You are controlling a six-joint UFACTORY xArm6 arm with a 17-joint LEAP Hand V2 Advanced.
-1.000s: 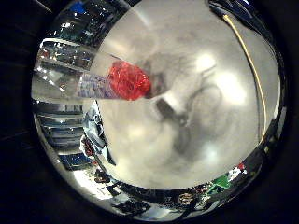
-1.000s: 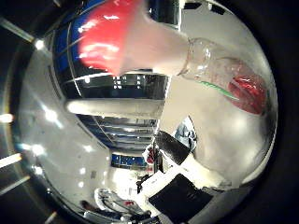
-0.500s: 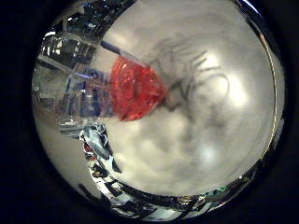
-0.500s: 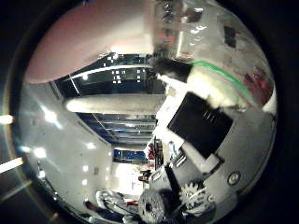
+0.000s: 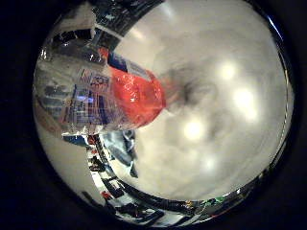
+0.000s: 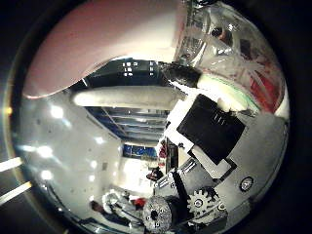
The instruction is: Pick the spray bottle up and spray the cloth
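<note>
The spray bottle [image 5: 96,105] is a clear plastic bottle with a printed label and a red bottom end [image 5: 139,96]. It fills much of the little finger side palm view, close to the palm, and its red end points at the white table [image 5: 220,143], where a dark shadow lies. In the thumb side palm view its pale pink spray head [image 6: 107,44] spans the picture above the clear neck. My hand [image 6: 214,146] shows white, black and geared parts; one finger curls in and its dark fingertip [image 6: 180,75] rests against the bottle's neck. A grey-blue cloth is in view just below the bottle in the little finger side palm view.
The white tabletop stretches wide beyond the bottle and reflects bright lights. Past the table's edge, room clutter and shelving [image 5: 120,191] curve along the rim. A ceiling with strip lights and windows [image 6: 126,131] shows behind the spray head.
The bottle has grown much larger in both views as the palm came up to it. The finger has swung in from lower down to lie against the bottle's neck.
</note>
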